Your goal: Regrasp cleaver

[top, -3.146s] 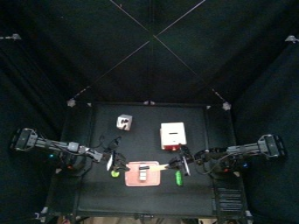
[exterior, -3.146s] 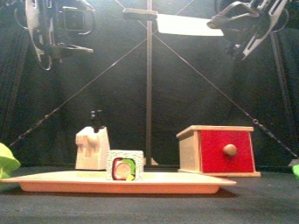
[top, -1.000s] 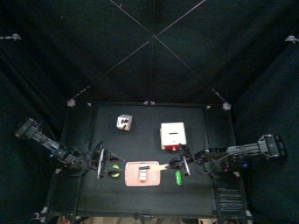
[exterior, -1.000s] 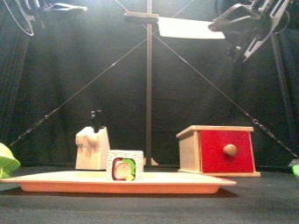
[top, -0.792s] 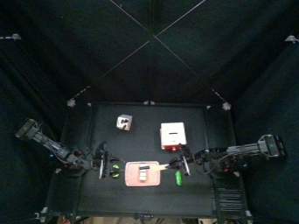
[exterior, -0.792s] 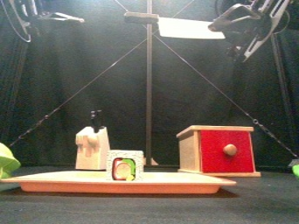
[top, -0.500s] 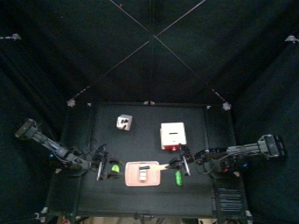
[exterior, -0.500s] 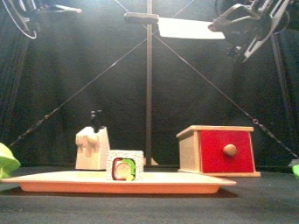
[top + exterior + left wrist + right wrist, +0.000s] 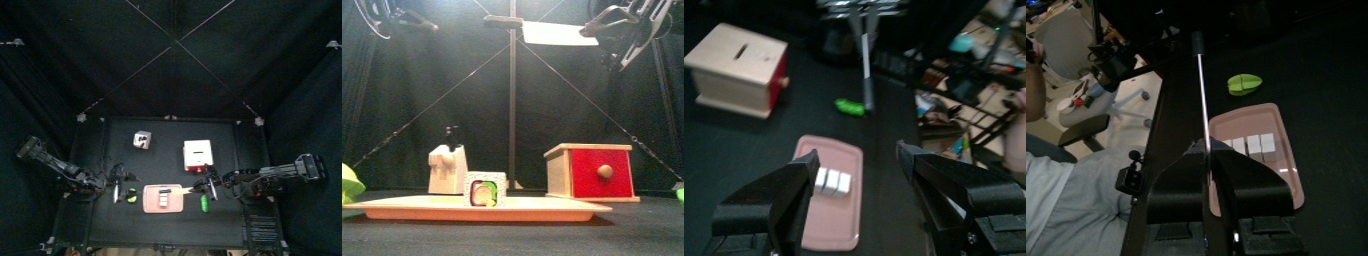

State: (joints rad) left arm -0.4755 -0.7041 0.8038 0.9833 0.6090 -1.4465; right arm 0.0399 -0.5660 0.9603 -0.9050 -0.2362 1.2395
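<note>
Top view: left gripper has swung in beside pink tray, likely lining up to take cleaver.
Front view: right gripper unmoved, high above red box.
Left wrist view: jaws spread wide, empty; cleaver upright opposite.
Right wrist view: jaws clamped on cleaver.

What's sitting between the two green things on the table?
The flat pink tray with white sushi pieces on it lies between the left green thing and the right green thing. The top view shows it best.
</note>
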